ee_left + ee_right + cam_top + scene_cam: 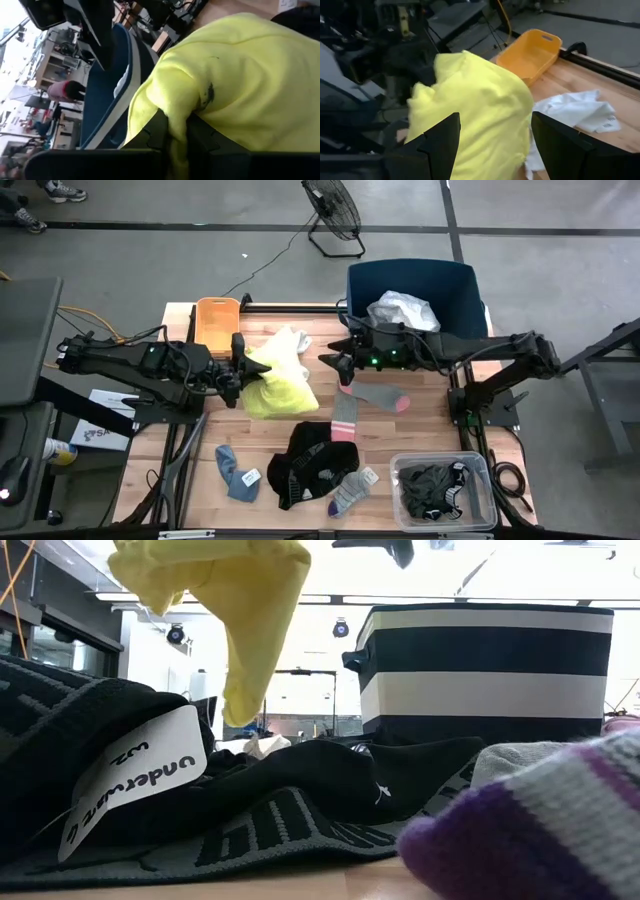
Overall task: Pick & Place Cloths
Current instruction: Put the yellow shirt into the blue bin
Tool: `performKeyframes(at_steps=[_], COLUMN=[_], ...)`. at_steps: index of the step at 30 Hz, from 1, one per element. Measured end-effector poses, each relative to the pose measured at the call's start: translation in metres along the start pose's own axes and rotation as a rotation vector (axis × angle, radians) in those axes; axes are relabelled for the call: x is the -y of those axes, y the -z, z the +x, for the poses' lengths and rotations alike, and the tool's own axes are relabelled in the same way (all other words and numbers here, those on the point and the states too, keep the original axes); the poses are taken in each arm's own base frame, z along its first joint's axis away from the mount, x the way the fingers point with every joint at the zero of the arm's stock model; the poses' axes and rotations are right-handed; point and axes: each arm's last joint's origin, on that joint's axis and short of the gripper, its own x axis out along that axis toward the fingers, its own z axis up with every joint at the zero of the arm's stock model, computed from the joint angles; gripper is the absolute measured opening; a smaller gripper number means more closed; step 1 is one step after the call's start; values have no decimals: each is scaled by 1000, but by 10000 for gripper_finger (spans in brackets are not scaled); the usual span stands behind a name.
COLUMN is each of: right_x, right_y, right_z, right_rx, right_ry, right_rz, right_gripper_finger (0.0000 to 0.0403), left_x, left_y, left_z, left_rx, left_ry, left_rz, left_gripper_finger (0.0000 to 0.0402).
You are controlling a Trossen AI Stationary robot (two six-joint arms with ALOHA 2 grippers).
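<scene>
Front edge of the table (pixel 200 480), nearest the low camera: a striped grey and purple sock (pixel 352 490) lying beside a black garment (pixel 312 460) with a white label; a blue-grey sock (pixel 236 472) further to the left, flat on the wood; a clear plastic bin (pixel 442 490) at the right front corner holding dark grey cloth (pixel 432 485).

Middle of the table: two grey socks with pink ends, one (pixel 344 418) lying lengthwise above the black garment, the other (pixel 383 396) angled just beside it.

Mid-table, raised: a neon yellow garment (pixel 276 385) pinched in the left gripper (pixel 240 370), jaws narrow and clamped on a fold of the fabric; the cloth hangs off the table in the low view and drapes down past the fingers; the right gripper (pixel 340 360) level with it, just to its right, jaws wide and holding nothing, the yellow cloth framed between its fingers (pixel 440 140) in its own wrist view.

Behind the yellow garment: a white cloth (pixel 292 345) crumpled on the wood; an orange tray (pixel 216 320) at the far left edge.

Far right edge: a navy tub (pixel 410 285) with a clear plastic bag crumpled inside.
</scene>
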Motion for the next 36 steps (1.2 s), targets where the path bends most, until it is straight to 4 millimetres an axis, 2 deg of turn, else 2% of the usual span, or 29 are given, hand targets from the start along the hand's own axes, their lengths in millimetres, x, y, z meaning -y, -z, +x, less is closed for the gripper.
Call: performKeyframes(at_steps=[12, 19, 23, 26, 32, 36], right_x=[11, 5, -1, -3, -2, 0], right_y=[28, 32, 35, 40, 59, 62], right_z=[12, 11, 11, 20, 51, 57], right_rx=[-20, -15, -15, -16, -54, -65], right_ry=[-53, -99, -129, -146, -177, -180], right_rz=[51, 42, 33, 34, 84, 85], right_gripper_finger=[237, 238, 251, 268, 295, 301], left_x=[-1, -1, -1, -1, -3, -4], left_y=[1, 1, 1, 1, -1, 0], left_z=[0, 0, 0, 0, 0, 0], left_rx=[-23, -23, -24, -24, -11, -33], left_ry=[-23, -23, -23, -24, -46, -61], left_rz=[12, 11, 12, 21, 36, 78], left_gripper_finger=[32, 32, 32, 32, 32, 32])
